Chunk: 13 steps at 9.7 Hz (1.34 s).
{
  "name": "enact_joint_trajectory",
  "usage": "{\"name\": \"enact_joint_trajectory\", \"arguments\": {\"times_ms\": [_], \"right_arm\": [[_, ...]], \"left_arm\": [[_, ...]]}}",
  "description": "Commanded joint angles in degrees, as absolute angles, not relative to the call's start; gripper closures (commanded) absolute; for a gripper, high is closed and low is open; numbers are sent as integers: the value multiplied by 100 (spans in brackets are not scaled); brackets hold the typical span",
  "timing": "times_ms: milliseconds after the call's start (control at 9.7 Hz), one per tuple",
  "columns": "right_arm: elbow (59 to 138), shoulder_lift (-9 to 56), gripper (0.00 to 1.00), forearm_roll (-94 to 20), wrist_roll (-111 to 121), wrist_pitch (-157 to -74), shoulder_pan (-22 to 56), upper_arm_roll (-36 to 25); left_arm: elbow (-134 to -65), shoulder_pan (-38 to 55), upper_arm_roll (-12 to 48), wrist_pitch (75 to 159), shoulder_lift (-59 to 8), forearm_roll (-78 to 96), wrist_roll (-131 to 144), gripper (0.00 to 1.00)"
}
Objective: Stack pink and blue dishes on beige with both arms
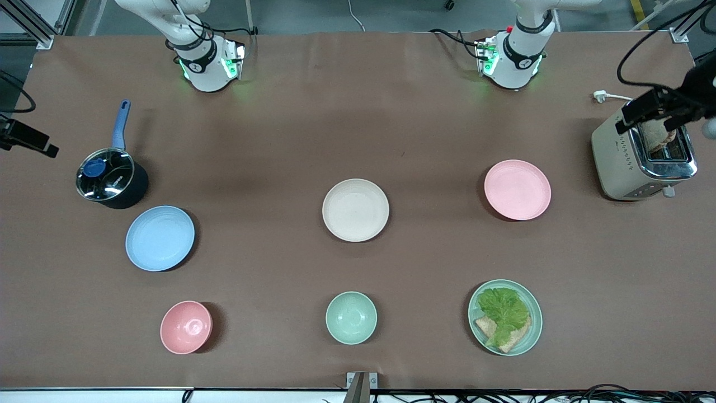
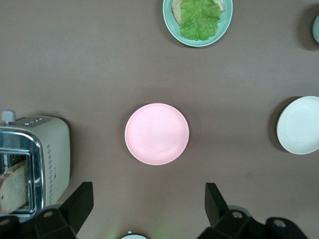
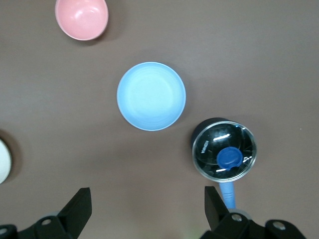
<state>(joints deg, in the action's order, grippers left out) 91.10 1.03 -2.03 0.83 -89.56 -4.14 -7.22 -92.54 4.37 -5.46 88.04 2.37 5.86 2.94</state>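
Beige plate: shallow round cream-beige matte plate [image 1: 355, 210], flat, rim up, mid-table; round, so no long axis.
Pink plate: pale pink matte round plate [image 1: 517, 189], flat, toward the left arm's end, near the cream toaster [image 1: 643, 159].
Blue plate: light blue ringed round plate [image 1: 160, 238], flat, toward the right arm's end, beside the lidded dark saucepan [image 1: 112, 178].
Left claw [image 2: 149, 209]: spread wide, empty, over the brown table [image 1: 268, 140] by the pink plate.
Right claw [image 3: 148, 209]: spread wide, empty, over the table by the blue plate.

Matte plastic pink plate [image 1: 517, 190], shiny metal toaster [image 1: 643, 162].
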Motion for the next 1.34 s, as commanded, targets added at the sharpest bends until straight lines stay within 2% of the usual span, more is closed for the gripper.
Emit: {"name": "enact_joint_trajectory", "arguments": {"times_ms": [0,309,515,722,928,1237], "right_arm": [[10049,141,0,-193,586,-9961,-457,-922],[10932,779,0,-211,1133,-11403,-457,-1116],[11214,1551,0,-638,1160,-12371,-440,-1107],[11206,2212,0,-1280,2077,-12873,-474,-1116],[11197,2609,0,-1913,2871,-13305,-545,-1151],[11197,2873,0,-2651,3601,-13342,-589,-1274]], "left_arm": [[-10436,448,-799,9655,290,895,-182,1],[-11730,439,-1046,10842,19,1413,-1349,0],[-12092,387,-1133,11370,-533,1598,-1992,0],[-12557,378,-1134,12325,-991,1932,-2486,0],[-12525,361,-1151,12620,-1588,2318,-2881,1],[-12516,334,-1362,12674,-2029,2837,-3734,7]]}}
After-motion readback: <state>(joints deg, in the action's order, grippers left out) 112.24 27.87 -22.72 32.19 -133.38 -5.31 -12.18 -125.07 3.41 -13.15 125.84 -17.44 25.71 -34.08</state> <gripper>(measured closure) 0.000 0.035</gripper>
